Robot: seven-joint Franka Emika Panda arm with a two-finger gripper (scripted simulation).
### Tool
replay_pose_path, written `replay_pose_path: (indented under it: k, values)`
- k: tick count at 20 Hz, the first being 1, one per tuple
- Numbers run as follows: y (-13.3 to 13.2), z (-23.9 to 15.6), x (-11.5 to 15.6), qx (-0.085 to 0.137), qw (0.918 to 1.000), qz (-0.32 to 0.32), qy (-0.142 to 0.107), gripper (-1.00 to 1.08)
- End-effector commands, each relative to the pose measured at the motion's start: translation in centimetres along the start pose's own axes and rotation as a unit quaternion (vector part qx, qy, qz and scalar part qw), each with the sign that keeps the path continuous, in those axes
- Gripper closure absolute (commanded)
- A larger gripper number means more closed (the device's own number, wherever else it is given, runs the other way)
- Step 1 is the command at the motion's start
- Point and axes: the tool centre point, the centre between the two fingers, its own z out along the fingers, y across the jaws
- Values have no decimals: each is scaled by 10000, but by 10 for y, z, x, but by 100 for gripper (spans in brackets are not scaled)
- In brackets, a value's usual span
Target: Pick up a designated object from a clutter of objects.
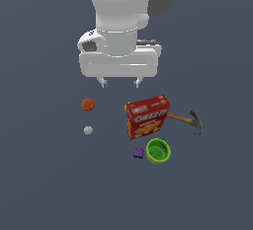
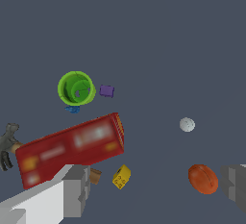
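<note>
The tiny whitish-grey ball [image 1: 88,130] lies alone on the dark floor, toward the exterior view's left, just in front of the orange-red ball [image 1: 87,105]. It also shows in the wrist view [image 2: 187,124], apart from the orange-red ball [image 2: 202,179]. My gripper [image 1: 120,82] hangs open and empty above the floor, behind the clutter and between the orange-red ball and the red cracker box [image 1: 147,116]. In the wrist view my gripper [image 2: 156,189] has its fingertips [image 2: 77,189] spread wide, with nothing between them.
The red box [image 2: 72,148] lies next to the wooden-handled hammer [image 1: 190,120]. The lime-green cup [image 1: 158,151] and small purple cube [image 1: 138,153] sit in front of the box. The wrist view shows a small yellow block [image 2: 121,177] by the box.
</note>
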Motion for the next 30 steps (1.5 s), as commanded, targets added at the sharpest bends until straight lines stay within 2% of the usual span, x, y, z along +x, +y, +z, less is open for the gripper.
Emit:
replay_pose_path:
  k: [1,7,14,22,30]
  values:
    - [0,-1,0,17,10000,19,3,-92]
    - [6,8,2,-15,10000,-67,-11,-92]
    - [30,40,9,-87,9993,-355,-70,-92]
    - [78,106,13,-161,9951,-959,-203,-92]
    - [130,183,3,-123,9854,-1666,-339,-92]
